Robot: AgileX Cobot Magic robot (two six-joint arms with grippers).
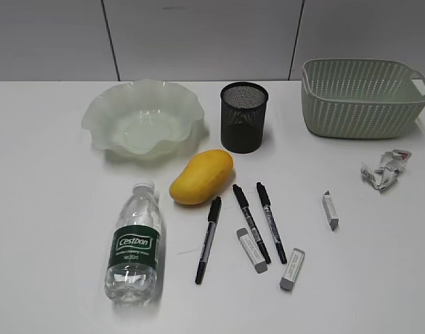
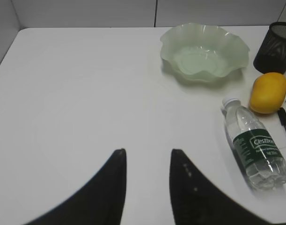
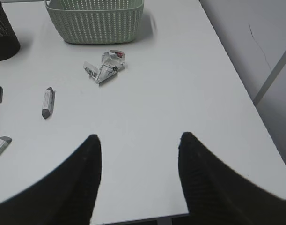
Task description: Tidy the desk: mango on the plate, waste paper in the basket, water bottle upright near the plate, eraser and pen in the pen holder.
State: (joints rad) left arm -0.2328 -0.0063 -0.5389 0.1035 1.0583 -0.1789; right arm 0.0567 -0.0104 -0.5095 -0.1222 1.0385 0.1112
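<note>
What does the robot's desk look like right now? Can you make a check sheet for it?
Surface: white desk, looks clean.
Mango: lying on the desk, not on the plate.
Plate: nothing in it.
Water bottle: lying on its side, cap toward the plate.
Waste paper: on the desk in front of the basket.
Pens: three, lying side by side.
Erasers: three, on the desk.
Pen holder: upright; no pens stick out.
Clutter: nothing seen.
Grippers: left gripper and right gripper open, holding nothing.
Cables: nothing seen.
Surroundings: pale panelled wall behind.
</note>
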